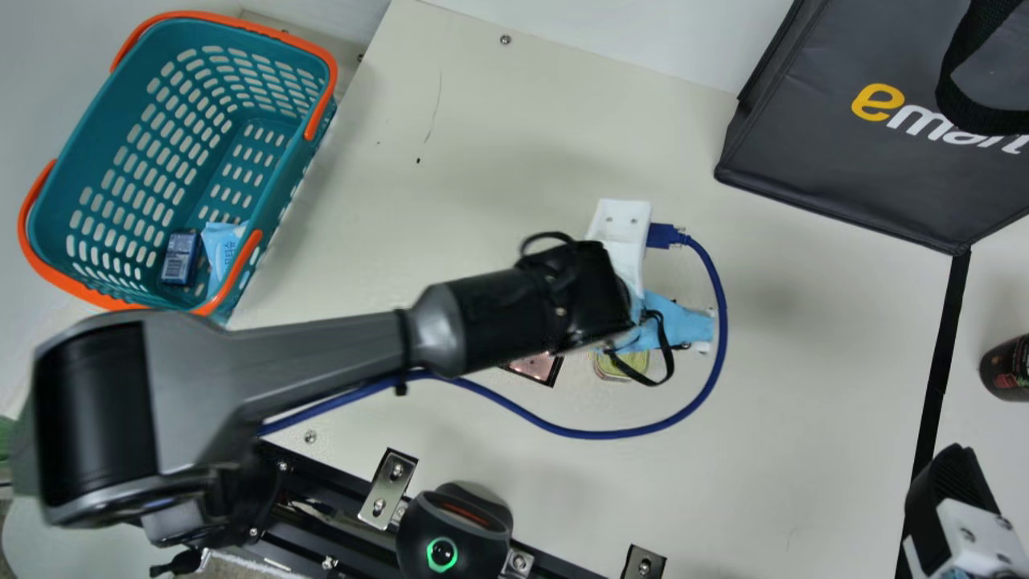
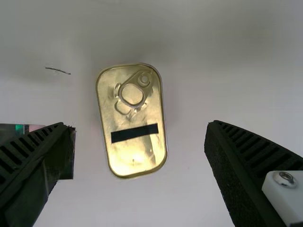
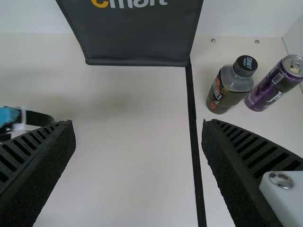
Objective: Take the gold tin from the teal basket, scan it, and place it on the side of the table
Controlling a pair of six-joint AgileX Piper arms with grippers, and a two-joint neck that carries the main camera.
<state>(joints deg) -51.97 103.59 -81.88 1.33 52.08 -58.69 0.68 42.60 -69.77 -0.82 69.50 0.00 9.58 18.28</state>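
Left pincer (image 1: 679, 322) gapes over gold tin (image 2: 135, 161), its long axis passing between fingers (image 2: 232, 165), ring-pull (image 2: 144, 79) end away from me.

All look down: main high, left wrist close, sharing tin (image 2: 137, 161); right, sharing bag (image 1: 804, 169).

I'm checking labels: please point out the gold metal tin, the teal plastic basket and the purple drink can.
Gold metal tin (image 2: 132, 121): left wrist view, middle of its lid.
Teal plastic basket (image 1: 104, 129): main view, inner side wall.
Purple drink can (image 3: 272, 87): right wrist view, side of its body.
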